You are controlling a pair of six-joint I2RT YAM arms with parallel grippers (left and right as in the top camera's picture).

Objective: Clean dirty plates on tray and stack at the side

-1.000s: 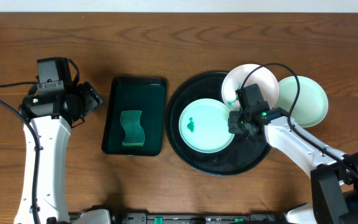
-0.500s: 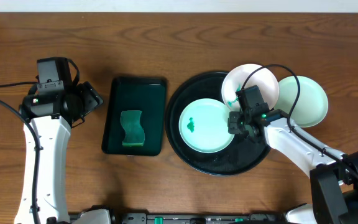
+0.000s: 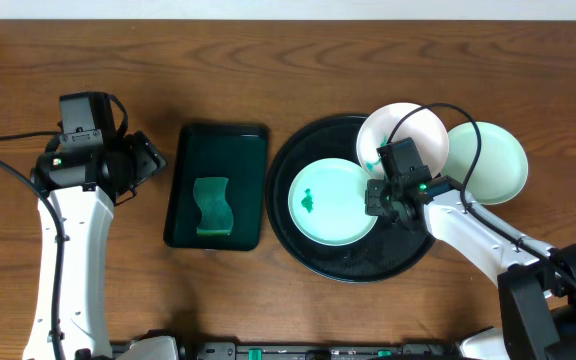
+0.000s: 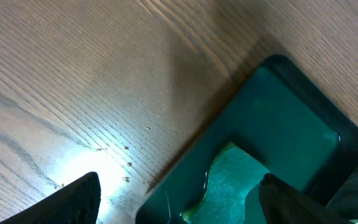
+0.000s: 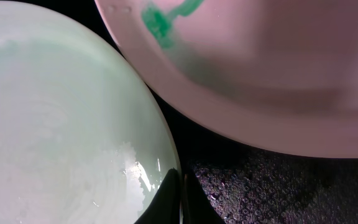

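**woodgrain_77:** ok what's the layout, biggest stuff first?

**platebot_fan:** Brown wood counter (image 3: 218, 300) under everything. The round black tray (image 3: 368, 262) is right of centre. Left of it, just beside, is a smaller rectangular green tray (image 3: 218, 150).

**woodgrain_77:** and the plates?

**platebot_fan:** Three. One mint plate (image 3: 330, 205) lies flat inside the black tray, on its left half, with a dark green smear near the middle. A white plate (image 3: 378, 128) sits at the tray's far right edge and hangs over the rim; it has a green smear on its left side. A second mint plate (image 3: 503, 165) is off the tray on the counter to the right, looks clean, and its edge meets the white one from overhead.

**woodgrain_77:** anything in the green tray?

**platebot_fan:** A pale green sponge (image 3: 213, 207) with wavy sides, in the near half.

**woodgrain_77:** hands?

**platebot_fan:** The right hand (image 5: 180, 199) is down in the black tray, closed tight, its tips right at the right rim of the tray's mint plate. Can't tell if the rim is actually pinched. The left hand (image 3: 146, 157) hangs over bare counter just left of the green tray, its fingers (image 4: 73, 199) spread wide with nothing between them.
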